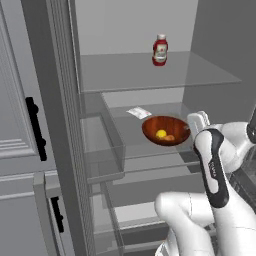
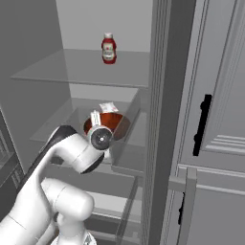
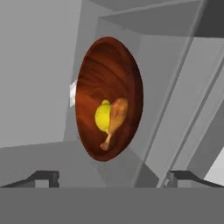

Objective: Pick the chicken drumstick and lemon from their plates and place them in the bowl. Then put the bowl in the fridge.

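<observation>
The bowl (image 3: 109, 99) sits on the fridge (image 1: 60, 125) shelf straight ahead of the gripper (image 3: 111, 177), whose jaws stand wide and hold nothing, so backing straight out looks clear; the hand view shows lemon (image 3: 103, 115) touching drumstick (image 3: 114, 120) inside, which the right base view hides.

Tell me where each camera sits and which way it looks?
Left base view: behind the arm's left, looking into the fridge; white arm lower right, bowl on a glass shelf.
Right base view: behind its right, same fridge; arm lower left partly covers the bowl.
Hand view: on the hand, rolled sideways, facing the bowl holding lemon and chicken drumstick; spread fingertips below.
Both base views share the red bottle.
</observation>
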### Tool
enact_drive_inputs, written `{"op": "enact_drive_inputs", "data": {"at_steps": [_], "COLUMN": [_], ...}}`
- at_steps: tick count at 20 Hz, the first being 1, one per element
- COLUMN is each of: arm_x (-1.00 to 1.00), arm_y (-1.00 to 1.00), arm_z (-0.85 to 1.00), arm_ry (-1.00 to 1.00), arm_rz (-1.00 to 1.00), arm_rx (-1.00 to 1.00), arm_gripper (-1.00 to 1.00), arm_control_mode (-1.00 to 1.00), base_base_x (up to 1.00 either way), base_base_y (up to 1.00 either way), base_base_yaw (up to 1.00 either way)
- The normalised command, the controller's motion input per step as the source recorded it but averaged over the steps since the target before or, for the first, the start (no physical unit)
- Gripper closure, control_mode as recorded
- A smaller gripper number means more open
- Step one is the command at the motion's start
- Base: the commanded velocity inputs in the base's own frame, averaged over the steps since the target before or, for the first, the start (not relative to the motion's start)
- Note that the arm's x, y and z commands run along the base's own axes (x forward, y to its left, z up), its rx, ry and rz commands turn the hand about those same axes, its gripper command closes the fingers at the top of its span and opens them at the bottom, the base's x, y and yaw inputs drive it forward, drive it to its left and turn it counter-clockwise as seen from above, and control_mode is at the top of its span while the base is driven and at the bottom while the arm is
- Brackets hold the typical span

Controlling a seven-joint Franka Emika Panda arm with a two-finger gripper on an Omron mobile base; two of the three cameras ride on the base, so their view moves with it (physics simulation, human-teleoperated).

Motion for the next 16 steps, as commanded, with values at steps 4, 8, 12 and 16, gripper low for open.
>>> {"op": "enact_drive_inputs", "data": {"at_steps": [4,8,12,16], "arm_x": [-1.00,-1.00,-0.91,-0.96], "arm_y": [0.04,0.00,0.15,0.06], "arm_z": [1.00,0.81,0.64,0.60], "arm_ry": [-0.11,-0.08,-0.04,-0.03], "arm_rz": [0.01,0.03,0.00,0.01], "arm_rx": [0.00,0.00,0.00,-0.01], "arm_gripper": [-1.00,-1.00,-1.00,-1.00], "arm_control_mode": [-1.00,-1.00,-1.00,-1.00], "base_base_x": [0.00,0.00,0.00,0.00], "base_base_y": [0.00,0.00,0.00,0.00], "base_base_yaw": [0.00,0.00,0.00,0.00]}}
